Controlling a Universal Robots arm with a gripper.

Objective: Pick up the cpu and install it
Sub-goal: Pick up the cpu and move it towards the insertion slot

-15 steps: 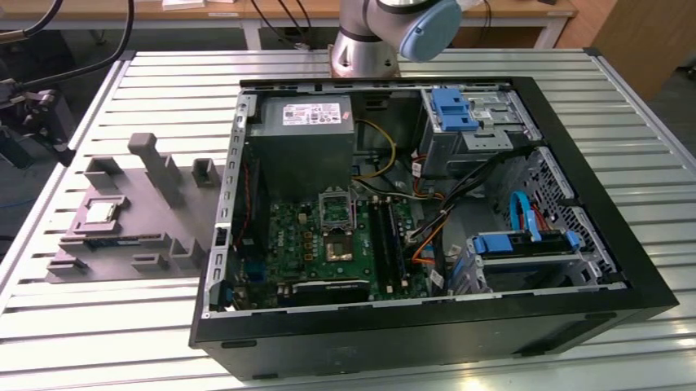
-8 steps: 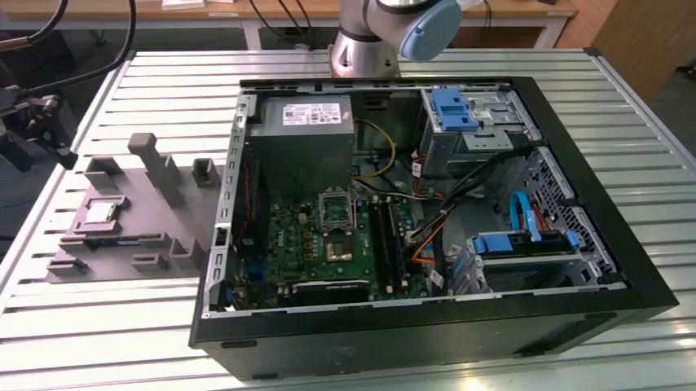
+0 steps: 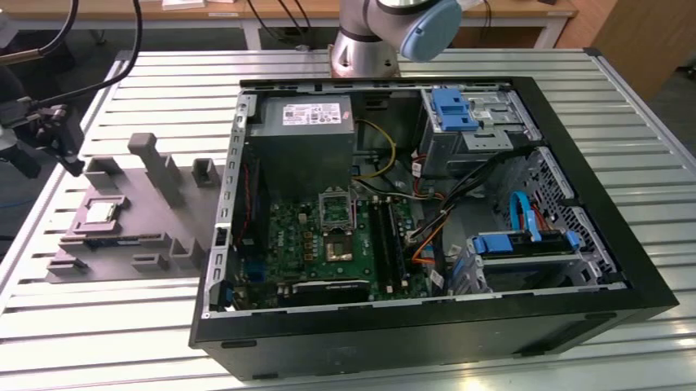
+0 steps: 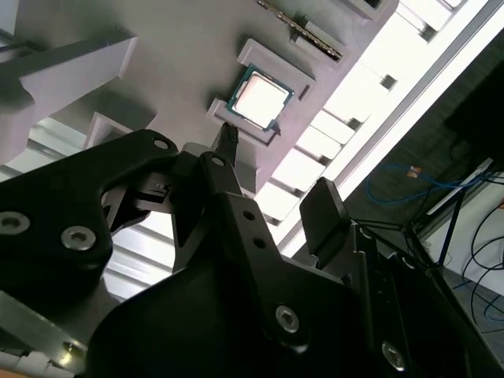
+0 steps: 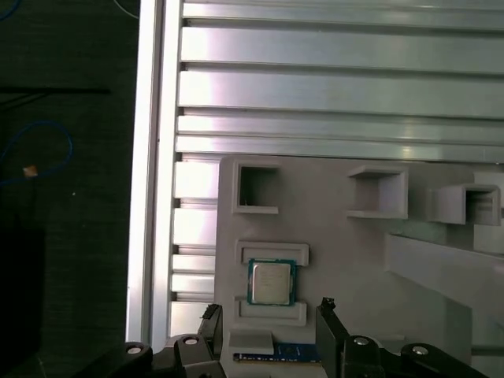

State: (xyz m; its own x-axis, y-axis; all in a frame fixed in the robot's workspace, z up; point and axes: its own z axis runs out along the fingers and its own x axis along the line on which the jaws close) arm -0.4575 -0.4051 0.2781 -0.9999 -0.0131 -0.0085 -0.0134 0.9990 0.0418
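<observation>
A slatted metal table [image 5: 315,87] carries the case [image 3: 435,342] and a grey tray [image 5: 331,260] holding the cpu [image 5: 272,282]. The gripper [image 5: 269,311] hangs near it, fingers [image 5: 329,331] apart. Dark floor [image 5: 71,236] lies alongside.

Silver-grey arm [image 3: 364,45] with a pale blue joint cap [image 3: 426,28], top centre of the exterior view. Black cables [image 3: 68,32] at upper left. Matte black end effector [image 4: 274,165] in the second wrist view: angular linkage plates, round silver screws [image 4: 79,236], small holes along one finger [image 4: 236,197].

Slatted aluminium table [image 3: 653,106] under bright light, wooden workbench [image 3: 511,10] behind, dark floor [image 5: 63,236] alongside.
</observation>
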